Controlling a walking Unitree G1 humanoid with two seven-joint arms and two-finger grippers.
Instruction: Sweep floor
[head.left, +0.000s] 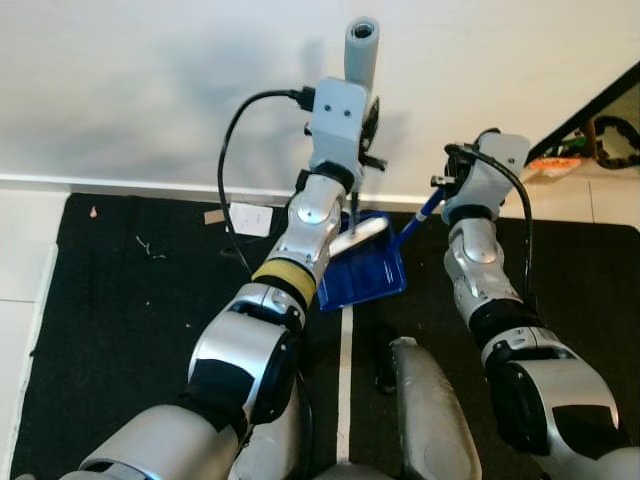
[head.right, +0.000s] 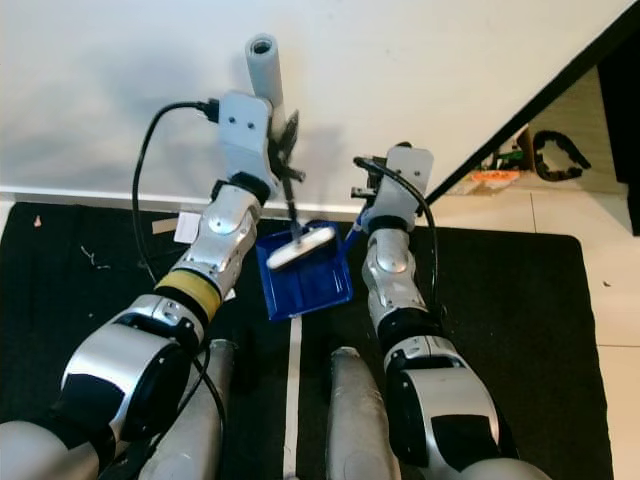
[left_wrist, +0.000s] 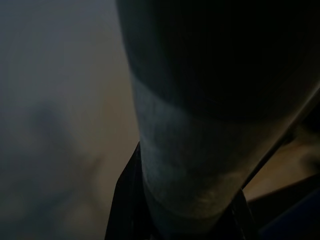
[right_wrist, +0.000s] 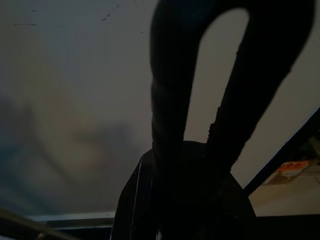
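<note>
A blue dustpan (head.left: 368, 268) lies tilted on the black mat (head.left: 120, 320) close to the white wall. My right gripper (head.left: 450, 185) is shut on its thin blue handle (head.left: 425, 208), to the right of the pan. My left gripper (head.left: 366, 130) is raised above the pan and shut on a hand brush. The brush's grey handle (head.left: 361, 45) points up in front of the wall, and its white head (head.left: 358, 236) rests inside the pan. The same grey handle (left_wrist: 185, 150) looms close in the left wrist view. Dark fingers (right_wrist: 172, 100) stand against the wall in the right wrist view.
Paper scraps (head.left: 250, 218) and small debris (head.left: 150, 245) lie on the mat to the left of the pan, near the baseboard (head.left: 120, 185). A white stripe (head.left: 345, 380) crosses the mat between my legs. Light tile floor with clutter (head.left: 555, 165) is at the far right.
</note>
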